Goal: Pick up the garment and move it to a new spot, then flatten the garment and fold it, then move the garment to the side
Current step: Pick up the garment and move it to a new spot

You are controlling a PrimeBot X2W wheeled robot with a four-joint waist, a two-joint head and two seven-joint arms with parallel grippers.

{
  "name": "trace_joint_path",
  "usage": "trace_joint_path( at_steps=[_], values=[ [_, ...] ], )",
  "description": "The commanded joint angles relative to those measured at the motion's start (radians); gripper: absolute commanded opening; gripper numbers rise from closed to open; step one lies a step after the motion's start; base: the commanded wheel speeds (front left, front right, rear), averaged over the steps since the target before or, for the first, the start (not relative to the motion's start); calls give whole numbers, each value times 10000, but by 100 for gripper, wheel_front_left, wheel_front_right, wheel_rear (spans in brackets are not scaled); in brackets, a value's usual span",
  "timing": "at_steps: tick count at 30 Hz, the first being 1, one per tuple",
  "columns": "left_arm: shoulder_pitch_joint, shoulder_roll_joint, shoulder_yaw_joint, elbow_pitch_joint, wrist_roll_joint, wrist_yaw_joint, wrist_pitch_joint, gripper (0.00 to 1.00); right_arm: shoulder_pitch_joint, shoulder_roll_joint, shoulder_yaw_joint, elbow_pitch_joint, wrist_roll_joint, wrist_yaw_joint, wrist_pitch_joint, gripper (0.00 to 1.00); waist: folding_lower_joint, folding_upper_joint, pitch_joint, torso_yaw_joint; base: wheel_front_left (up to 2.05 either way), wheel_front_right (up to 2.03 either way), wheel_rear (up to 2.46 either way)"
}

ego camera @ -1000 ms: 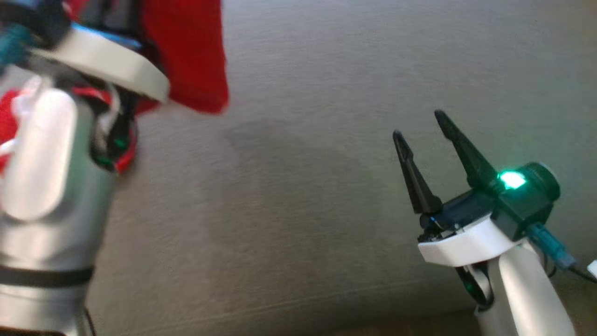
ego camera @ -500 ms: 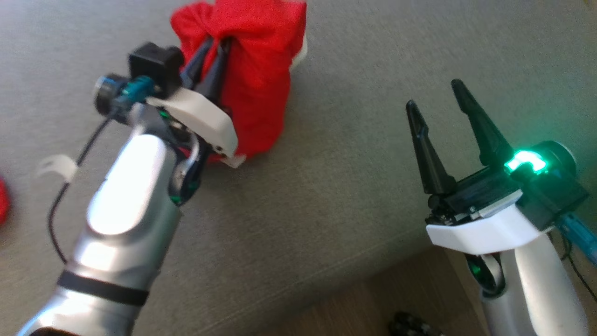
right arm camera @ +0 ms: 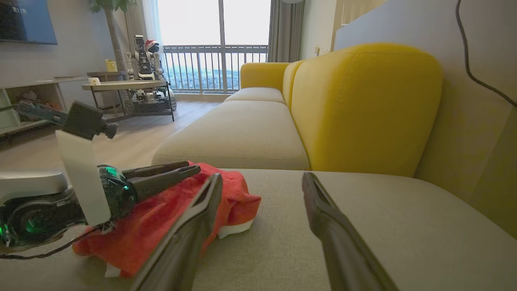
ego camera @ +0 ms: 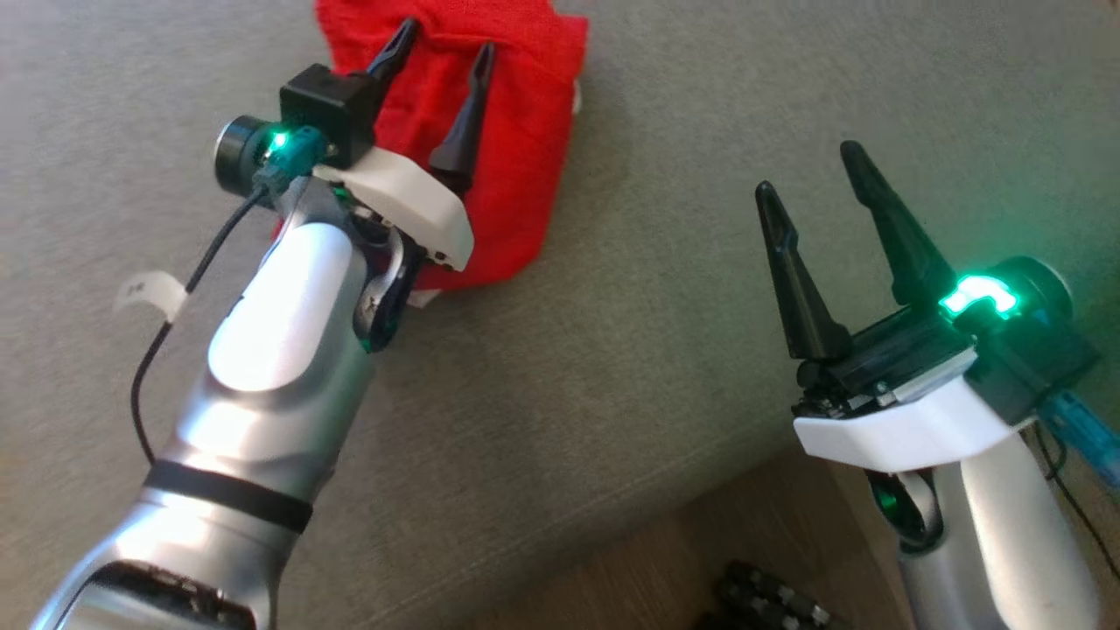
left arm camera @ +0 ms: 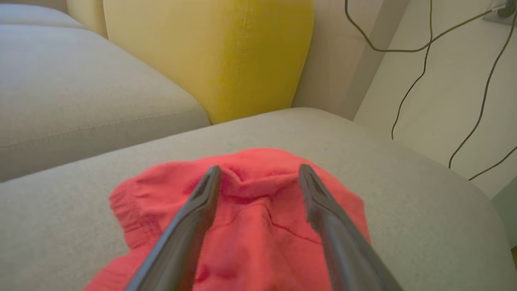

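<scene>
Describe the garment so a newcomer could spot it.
Start at the long sofa with yellow backrests and grey seat cushions. On the nearest grey cushion, beneath the open left claw, lies a crumpled red cloth garment. Its bright red, white-edged fabric stands out from the plain upholstery.

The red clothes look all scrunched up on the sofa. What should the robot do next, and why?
Probably move the right end effector to an edge of the red garment to spread it: it lies bunched on the grey cushion, the left end effector open above it.
</scene>
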Motion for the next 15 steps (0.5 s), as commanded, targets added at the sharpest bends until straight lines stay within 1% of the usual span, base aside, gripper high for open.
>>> trace_joint_path(
  at_steps=[1,2,3,6,12,15],
  values=[
    [-99,51,239,-626,113,-30,-118,100,0,11,194,-207,-65,-2,-65,100,-1,0,-501,525,0,0,0],
    [71,33,300,-869,97,-5,-129,100,48,11,197,-158,-116,-2,-65,100,-1,0,-665,700,0,0,0],
    [71,33,300,-869,97,-5,-129,100,48,11,197,-158,-116,-2,-65,100,-1,0,-665,700,0,0,0],
    [857,4,649,-2033,99,178,-137,100,186,11,201,1,-250,-2,-65,100,-1,0,-1118,1248,0,0,0],
    [3252,-26,1489,-4143,93,535,-141,100,517,11,283,493,-590,-2,-65,100,-1,0,-2117,2304,0,0,0],
    [4437,-43,1852,-4999,278,667,-141,100,727,11,280,736,-704,-2,-65,100,-1,0,-2574,2736,0,0,0]
  ],
)
